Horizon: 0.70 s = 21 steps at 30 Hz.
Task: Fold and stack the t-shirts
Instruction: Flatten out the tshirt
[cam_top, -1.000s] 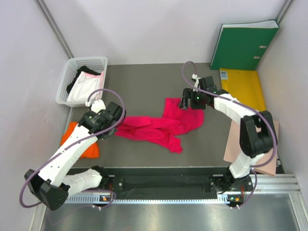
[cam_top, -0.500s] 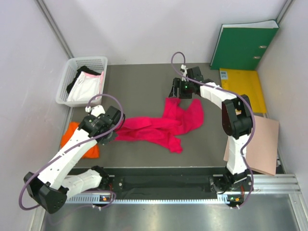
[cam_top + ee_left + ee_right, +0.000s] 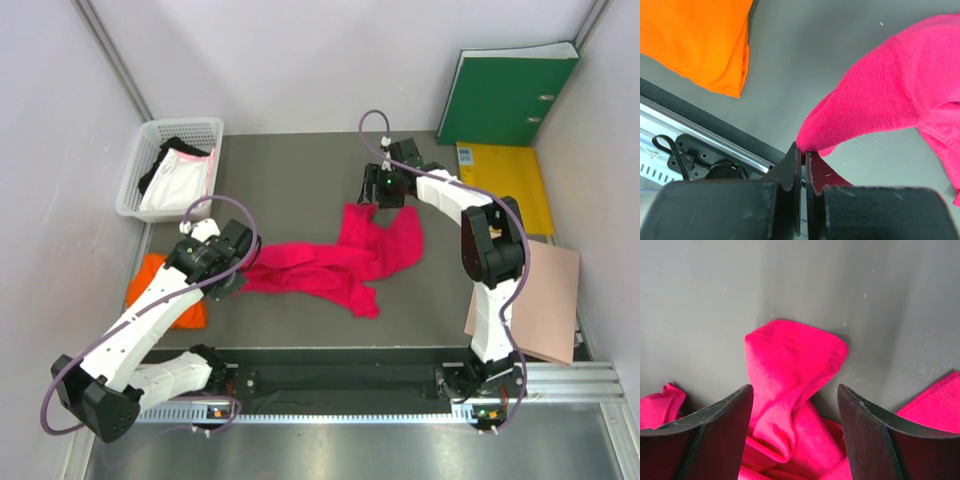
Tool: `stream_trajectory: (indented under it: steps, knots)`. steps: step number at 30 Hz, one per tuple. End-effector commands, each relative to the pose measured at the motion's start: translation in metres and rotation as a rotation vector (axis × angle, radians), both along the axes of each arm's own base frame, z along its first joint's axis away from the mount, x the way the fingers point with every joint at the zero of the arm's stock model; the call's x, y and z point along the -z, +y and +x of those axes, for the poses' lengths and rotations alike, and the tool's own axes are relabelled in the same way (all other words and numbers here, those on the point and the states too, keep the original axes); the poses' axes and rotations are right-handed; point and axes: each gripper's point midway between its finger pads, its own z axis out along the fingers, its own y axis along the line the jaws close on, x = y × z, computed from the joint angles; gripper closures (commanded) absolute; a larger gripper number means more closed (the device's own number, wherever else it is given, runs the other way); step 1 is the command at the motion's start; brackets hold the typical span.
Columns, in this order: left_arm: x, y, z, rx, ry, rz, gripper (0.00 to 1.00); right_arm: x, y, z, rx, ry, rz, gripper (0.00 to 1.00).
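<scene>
- Right tool (image 3: 794, 390) has its jaws standing apart. It's parked over a peaked corner of the magenta t-shirt (image 3: 790, 370) with one finger on each side of the cloth, and as far as I can tell it's not gripping anything yet.
- Left tool (image 3: 803, 156) is the opposite story: jaws together, pinched on the shirt's near-left end, cloth bunched right at the tips.
- So the shirt is strung out across the middle of the desk (image 3: 290, 170). Its long axis runs roughly left to right from the left tool's pinch, with a lobe going up toward the far side where the right tool sits.
- The bit that matters, I'd say: that far corner lies straight ahead between the right tool's fingers, and the right arm is clearly the nearer one to it. Closing down there looks like the next thing, then both ends could get pulled out flat.
- Orange t-shirt (image 3: 148, 278) is folded and sits just beside the left arm by the desk's left edge. The whitish and black garments (image 3: 180, 182) are in the basket (image 3: 180, 124) at the far left, well apart.
</scene>
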Motion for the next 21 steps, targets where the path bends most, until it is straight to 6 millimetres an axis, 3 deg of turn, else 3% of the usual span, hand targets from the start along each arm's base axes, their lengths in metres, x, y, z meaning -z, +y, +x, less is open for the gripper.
stream_trajectory:
  steps: [1, 9, 16, 21]
  knots:
    - [0.001, -0.003, 0.006, -0.004, -0.022, -0.016, 1.00, -0.009, 0.002, 0.016, 0.043, -0.007, 0.034, 0.34]
    - [0.000, -0.003, 0.006, -0.003, -0.030, -0.021, 1.00, 0.026, 0.010, 0.016, 0.067, 0.091, 0.057, 0.43]
    - [0.002, -0.004, 0.005, -0.007, -0.031, -0.034, 1.00, 0.020, -0.004, 0.016, 0.104, 0.076, 0.011, 0.44]
    - [0.001, -0.005, 0.006, -0.001, -0.032, -0.031, 1.00, 0.026, -0.007, 0.014, 0.114, 0.105, -0.004, 0.48]
